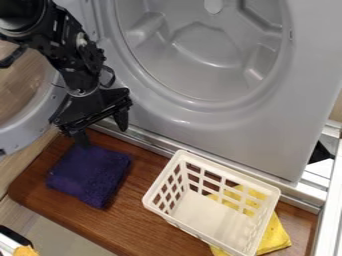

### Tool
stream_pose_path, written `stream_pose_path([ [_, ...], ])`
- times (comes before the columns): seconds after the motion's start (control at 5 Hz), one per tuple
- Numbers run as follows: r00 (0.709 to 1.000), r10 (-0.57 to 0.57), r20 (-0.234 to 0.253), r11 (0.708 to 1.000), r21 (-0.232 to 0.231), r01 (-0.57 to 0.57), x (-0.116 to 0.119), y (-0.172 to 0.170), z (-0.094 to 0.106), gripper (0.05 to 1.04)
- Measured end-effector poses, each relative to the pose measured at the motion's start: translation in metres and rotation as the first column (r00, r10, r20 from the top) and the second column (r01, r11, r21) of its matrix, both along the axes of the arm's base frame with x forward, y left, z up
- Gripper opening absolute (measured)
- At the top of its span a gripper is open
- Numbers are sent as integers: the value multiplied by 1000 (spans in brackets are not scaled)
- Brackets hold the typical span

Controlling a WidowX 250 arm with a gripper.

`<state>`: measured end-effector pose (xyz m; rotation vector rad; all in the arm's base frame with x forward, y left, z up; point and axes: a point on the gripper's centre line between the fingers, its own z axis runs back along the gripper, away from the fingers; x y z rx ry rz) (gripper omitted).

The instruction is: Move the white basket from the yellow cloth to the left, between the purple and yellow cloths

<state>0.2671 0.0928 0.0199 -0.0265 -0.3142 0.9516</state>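
Note:
My gripper (101,135) hangs at the left, in front of the washing machine's lower edge, with its two fingers spread apart and nothing between them. One fingertip is at the top edge of a folded dark purple cloth (90,175); whether it touches the cloth I cannot tell. The cloth lies on a brown wooden board (143,220). To the right stands a white plastic basket (212,212) with openwork sides. A yellow cloth (275,236) lies partly under the basket and shows through its side openings.
A grey washing machine front (194,122) with a round recess rises behind the board. Its round door (27,122) stands at the left beside the arm. White metal rails (327,200) run along the right edge. A small orange item (25,251) sits at the bottom left corner.

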Motion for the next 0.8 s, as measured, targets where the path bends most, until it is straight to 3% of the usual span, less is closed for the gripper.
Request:
stream_pose_path([
  [0.2,1000,-1,-19,1000,-15,1,-2,-2,-6,999],
  [0.4,989,-146,1,985,-94,145,-1,-21,2,999],
  [0.6,982,-187,34,973,-127,190,-5,-32,9,999],
  [0.8,947,-316,57,937,-137,320,-7,-57,13,999],
])
